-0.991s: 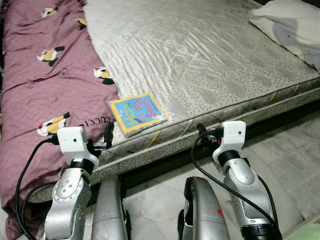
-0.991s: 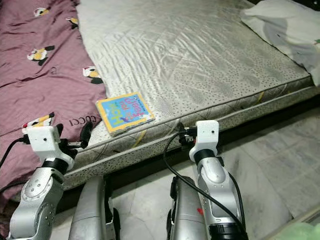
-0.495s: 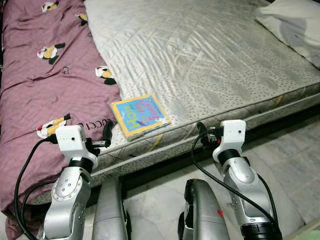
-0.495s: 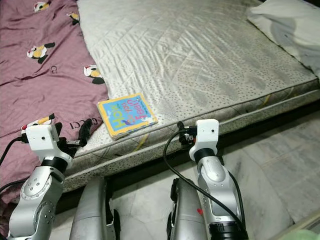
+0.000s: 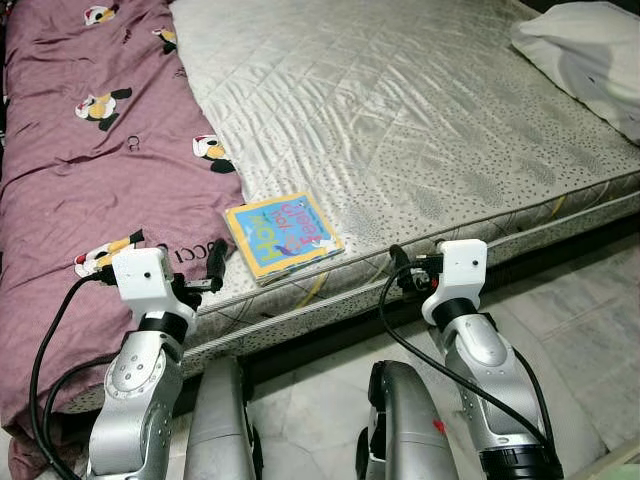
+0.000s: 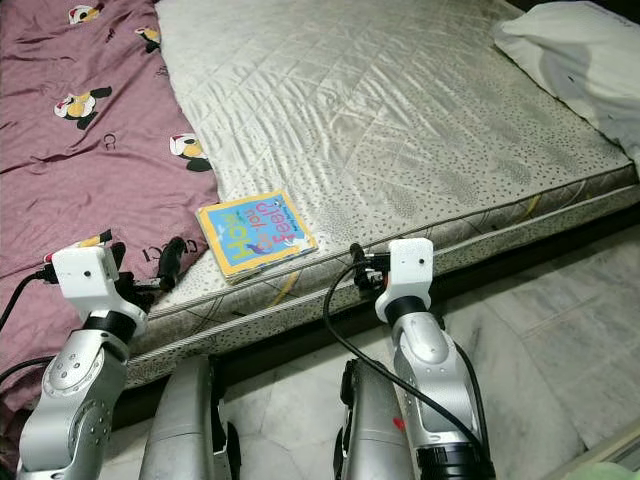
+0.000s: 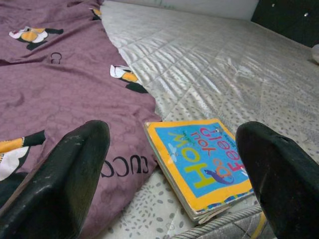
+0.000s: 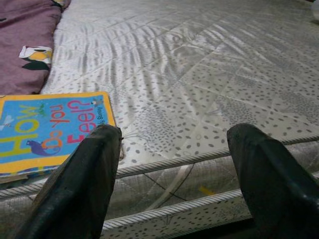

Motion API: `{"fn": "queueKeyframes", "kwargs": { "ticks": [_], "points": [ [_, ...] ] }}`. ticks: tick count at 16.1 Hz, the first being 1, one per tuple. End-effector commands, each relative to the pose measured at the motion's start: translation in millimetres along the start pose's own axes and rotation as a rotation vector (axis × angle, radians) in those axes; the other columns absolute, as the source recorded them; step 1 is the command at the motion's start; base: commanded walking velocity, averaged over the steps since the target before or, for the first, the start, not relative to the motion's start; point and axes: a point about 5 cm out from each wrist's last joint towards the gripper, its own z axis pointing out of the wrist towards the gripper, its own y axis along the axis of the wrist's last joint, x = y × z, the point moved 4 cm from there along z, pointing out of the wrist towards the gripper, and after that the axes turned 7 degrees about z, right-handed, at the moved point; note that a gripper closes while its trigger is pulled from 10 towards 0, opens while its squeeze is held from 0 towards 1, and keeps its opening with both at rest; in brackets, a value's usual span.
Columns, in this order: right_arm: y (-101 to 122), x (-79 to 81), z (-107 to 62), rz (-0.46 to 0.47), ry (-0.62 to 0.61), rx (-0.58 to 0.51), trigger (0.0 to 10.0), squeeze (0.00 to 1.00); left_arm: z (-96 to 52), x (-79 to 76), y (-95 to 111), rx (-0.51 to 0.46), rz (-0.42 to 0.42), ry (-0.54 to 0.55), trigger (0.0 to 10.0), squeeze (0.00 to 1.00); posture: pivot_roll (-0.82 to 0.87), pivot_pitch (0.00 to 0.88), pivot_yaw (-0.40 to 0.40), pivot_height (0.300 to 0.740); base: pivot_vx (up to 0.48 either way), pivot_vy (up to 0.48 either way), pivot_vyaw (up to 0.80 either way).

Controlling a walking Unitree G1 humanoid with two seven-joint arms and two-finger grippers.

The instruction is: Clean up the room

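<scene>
Lying flat at the mattress (image 5: 420, 130) edge, the book (image 5: 284, 236) could slide off if either open, empty gripper, left gripper (image 7: 174, 164) or right gripper (image 8: 172, 169), nudges it.

Pillow (image 5: 585, 50) cut off at frame edge

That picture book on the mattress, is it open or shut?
Shut: the picture book lies flat, front cover up, near the mattress edge.

Bare quilted grey mattress (image 5: 420, 130), maroon penguin-print blanket (image 5: 90, 170) along its left side, picture book (image 5: 284, 235) flat near front edge, white pillow (image 5: 585, 50) at far right corner
</scene>
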Motion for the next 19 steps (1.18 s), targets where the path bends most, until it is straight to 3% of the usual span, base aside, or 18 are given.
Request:
{"fn": "queueKeyframes", "kwargs": {
  "ticks": [1,3,9,11,14,15,19],
  "points": [
    [1.0,0.8,-1.3,0.000,0.013,0.000,10.0,0.00,-1.1,2.5,-4.3,0.021,0.001,0.003,10.0,0.00,0.01,0.166,-0.015,0.554,0.341,0.000,0.68],
    [1.1,0.6,-2.1,-0.001,0.017,-0.001,10.0,0.00,-2.6,3.2,-5.7,0.026,-0.001,0.010,10.0,0.00,0.01,0.167,-0.014,0.554,0.313,0.000,0.78],
    [1.8,-4.6,-5.1,0.006,-0.004,-0.002,10.0,0.00,3.8,-2.1,-14.0,0.072,-0.016,-0.004,10.0,0.00,-0.01,0.168,-0.004,0.554,0.000,0.000,0.00],
    [2.4,-5.5,-5.5,0.013,-0.008,-0.003,10.0,0.00,7.1,-2.6,-12.7,0.069,-0.017,-0.013,10.0,0.00,-0.01,0.169,-0.005,0.535,0.000,0.000,0.00],
    [4.2,-7.3,-8.2,0.003,-0.007,-0.006,10.0,0.00,16.3,2.3,-26.1,0.147,-0.059,0.000,10.0,0.00,-0.04,0.171,-0.008,0.506,0.000,0.000,0.00],
    [5.2,-9.7,-12.0,-0.008,-0.009,-0.006,10.0,0.00,21.1,2.2,-34.7,0.194,-0.081,-0.005,10.0,0.00,-0.05,0.173,-0.009,0.501,0.000,0.000,0.00],
    [5.1,-40.1,-46.9,-0.086,-0.056,0.041,10.0,0.00,45.7,-4.5,-43.2,0.212,-0.159,-0.033,10.0,0.00,-0.12,0.218,-0.027,0.501,0.000,0.000,0.00]
  ]
}}
